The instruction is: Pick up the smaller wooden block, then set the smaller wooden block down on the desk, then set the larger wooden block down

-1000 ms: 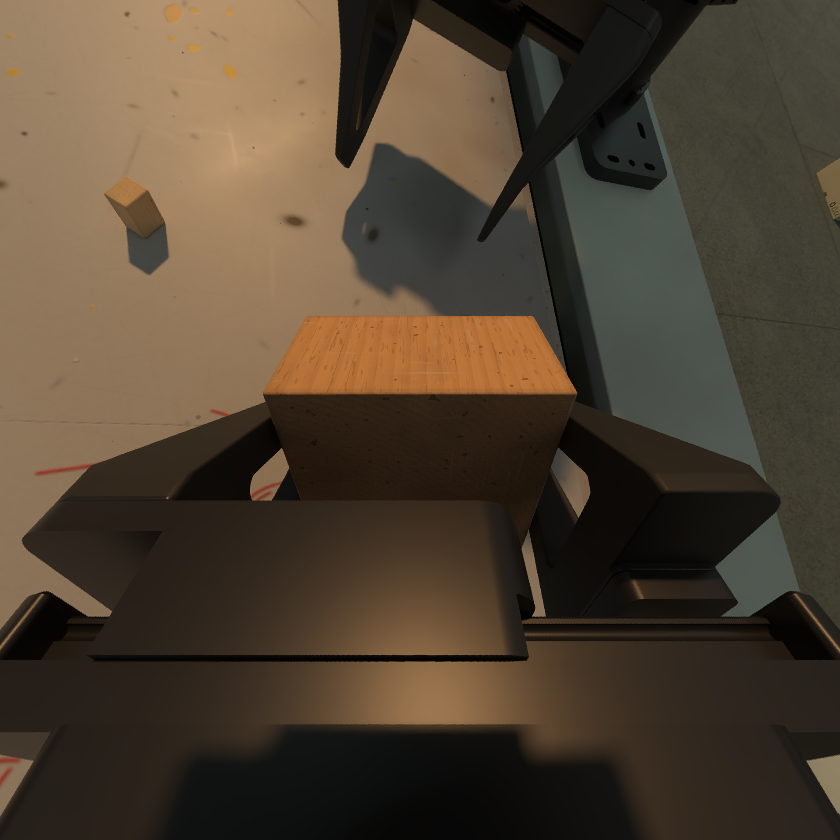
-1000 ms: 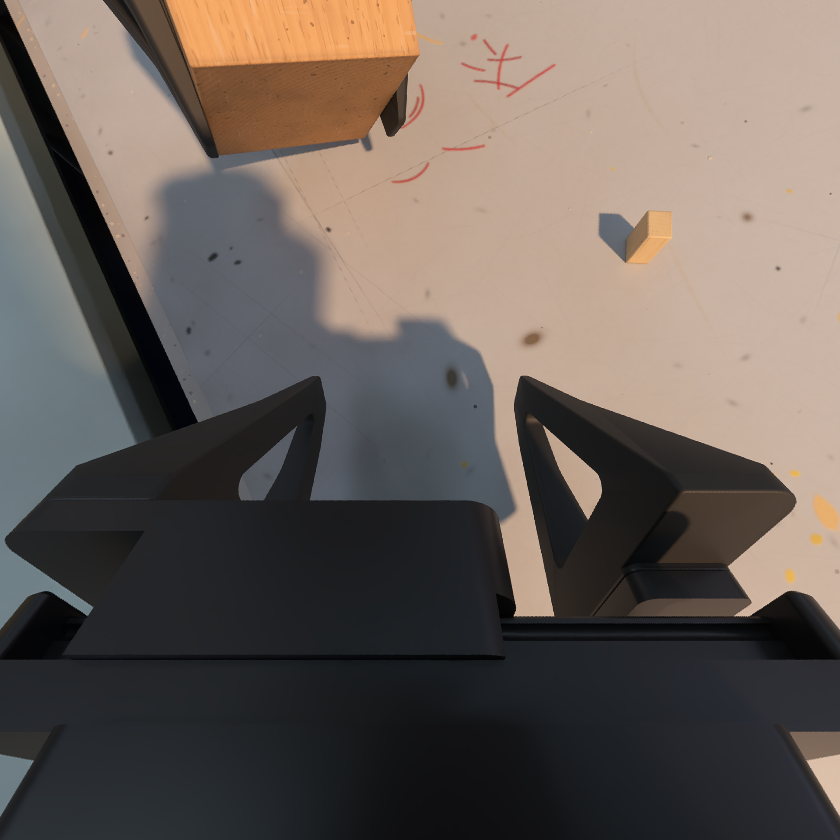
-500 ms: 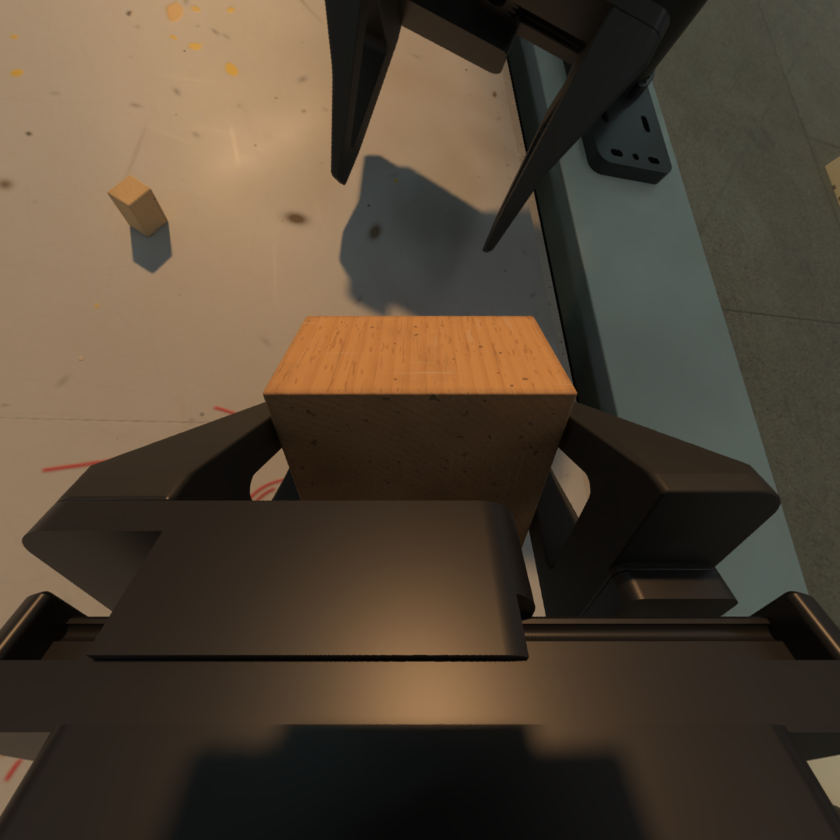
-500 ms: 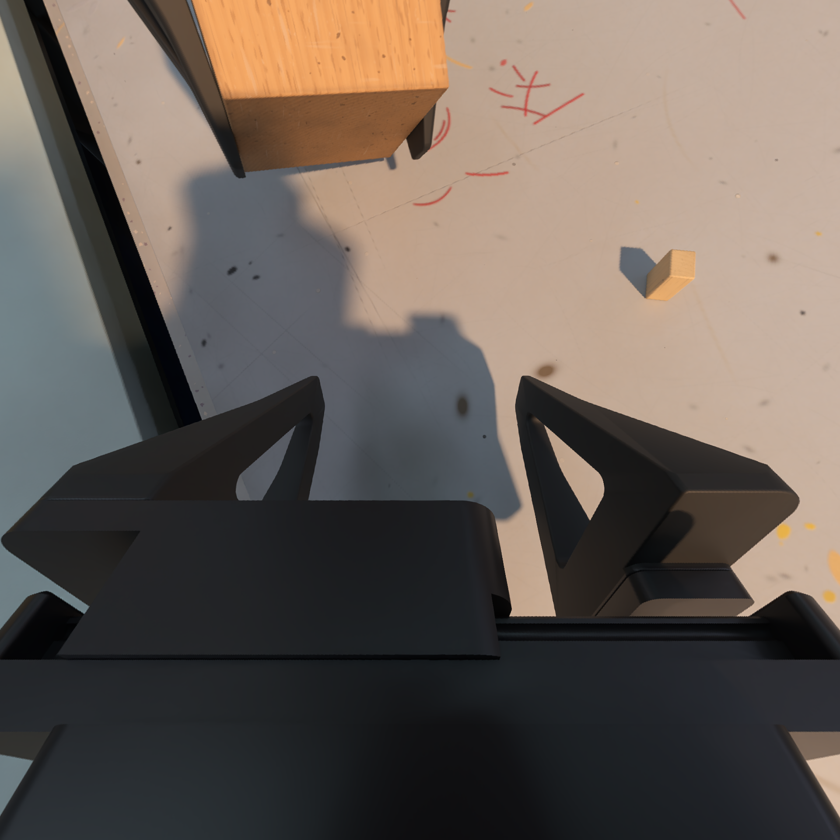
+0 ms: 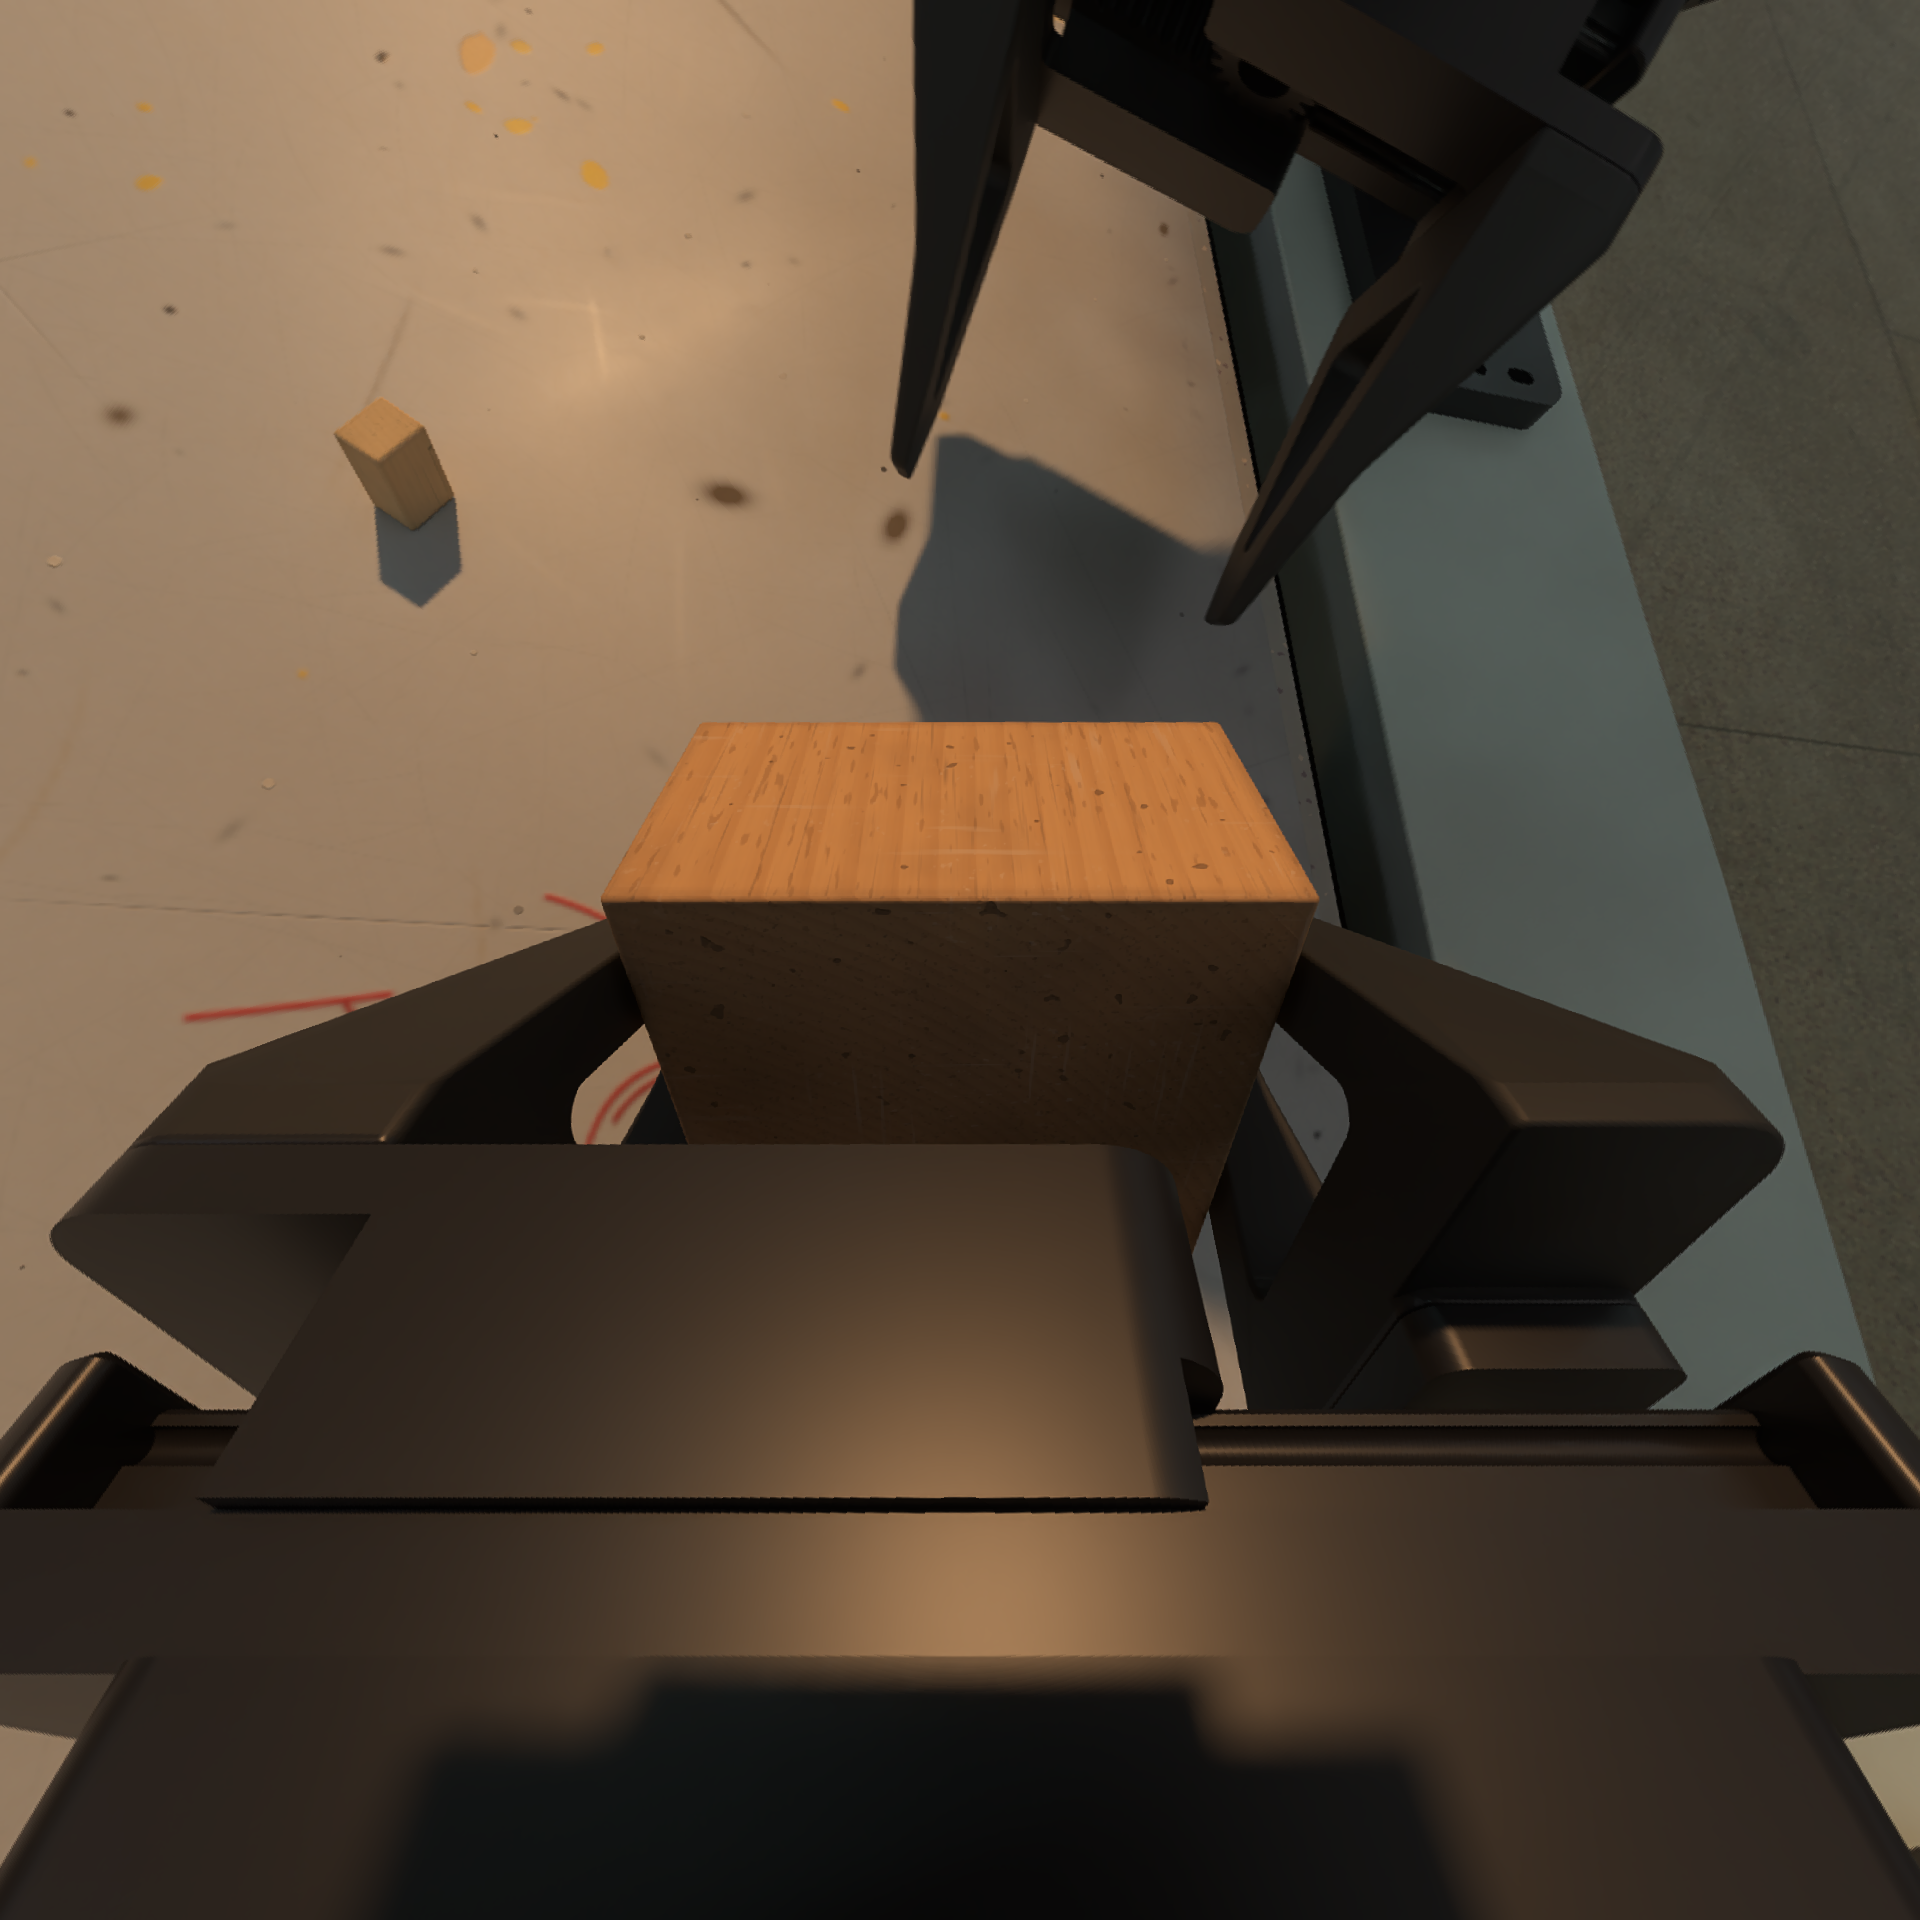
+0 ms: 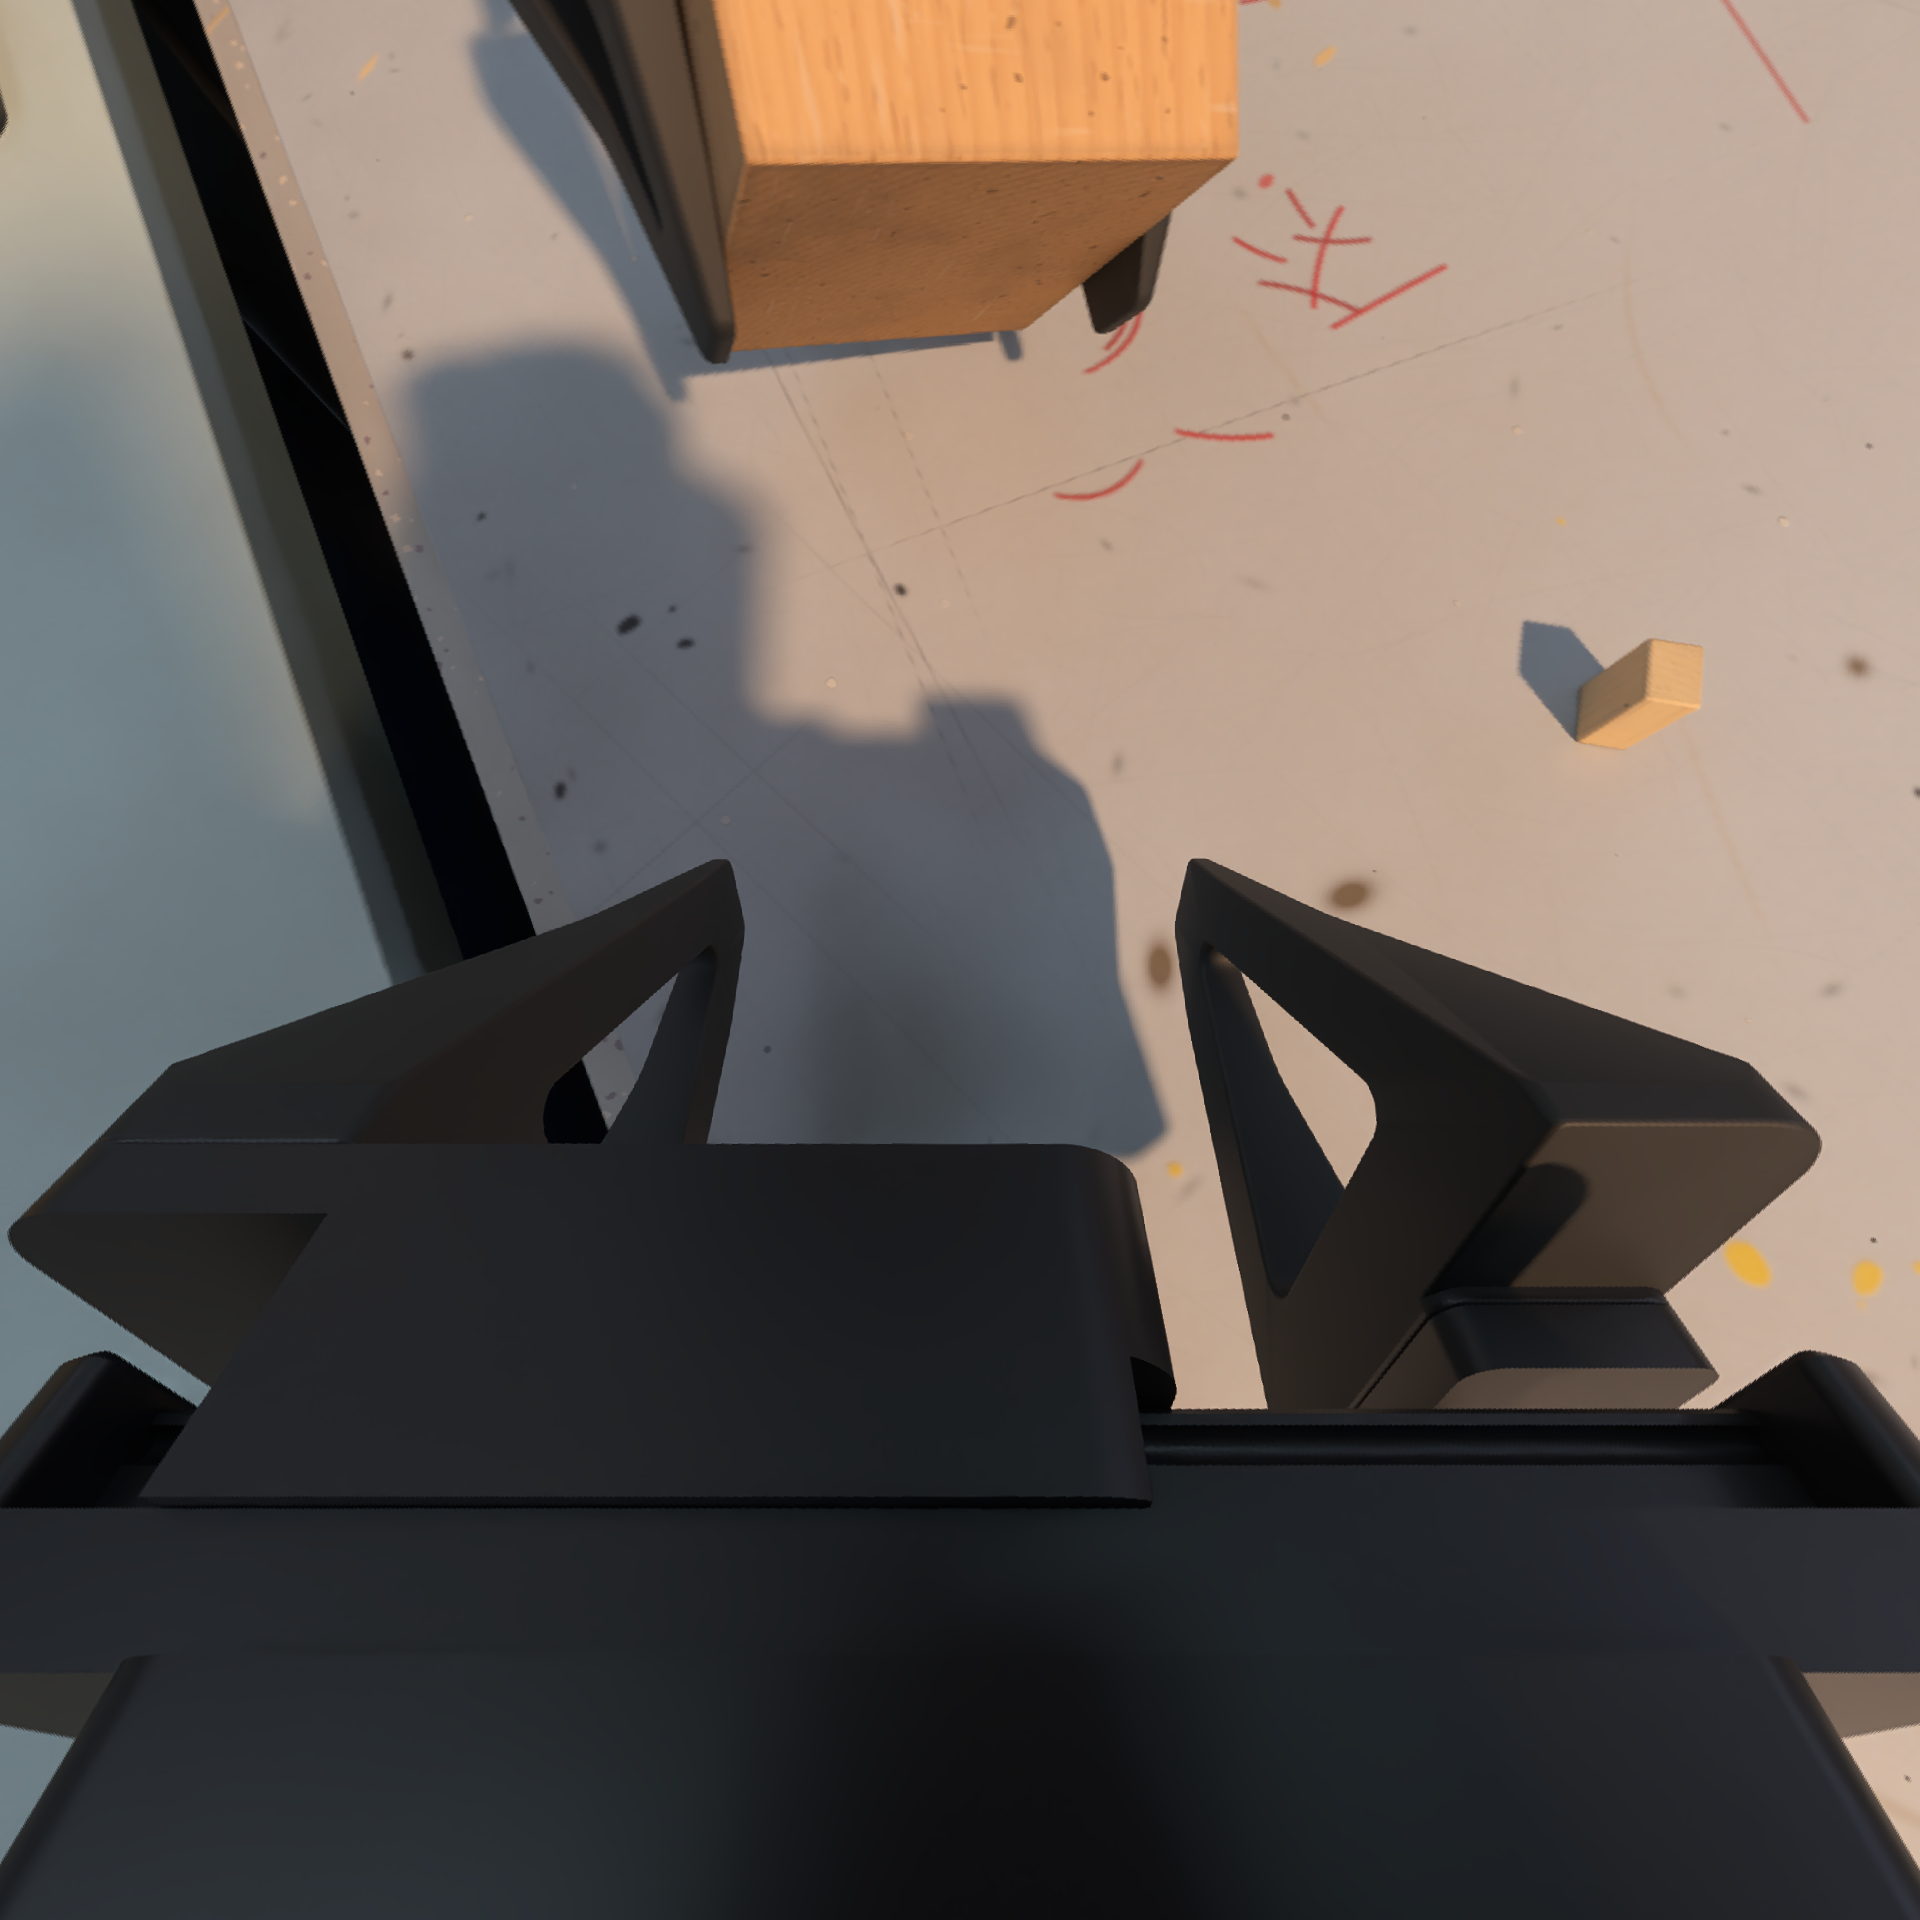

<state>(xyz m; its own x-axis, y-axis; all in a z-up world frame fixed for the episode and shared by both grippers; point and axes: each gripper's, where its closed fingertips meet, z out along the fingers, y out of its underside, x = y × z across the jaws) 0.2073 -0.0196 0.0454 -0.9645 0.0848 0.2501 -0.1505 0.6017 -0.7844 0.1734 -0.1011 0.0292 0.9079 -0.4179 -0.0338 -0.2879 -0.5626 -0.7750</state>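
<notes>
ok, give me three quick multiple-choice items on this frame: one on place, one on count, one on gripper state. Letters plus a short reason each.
1. Where is the smaller wooden block?
A. On the desk, apart from both grippers
B. Between the right gripper's fingers
C. On top of the larger block

2. How many wooden blocks show?
A. One
B. Two
C. Three

3. What state is the left gripper in?
A. Open and empty
B. Shut on the smaller block
C. Shut on the larger wooden block

Answers:
1 A: it rests on the desk beside its own shadow, no finger near it.
2 B: one large and one small, in both views.
3 C: both fingers press the block's sides, while the right gripper is open with nothing between its fingers.
</notes>
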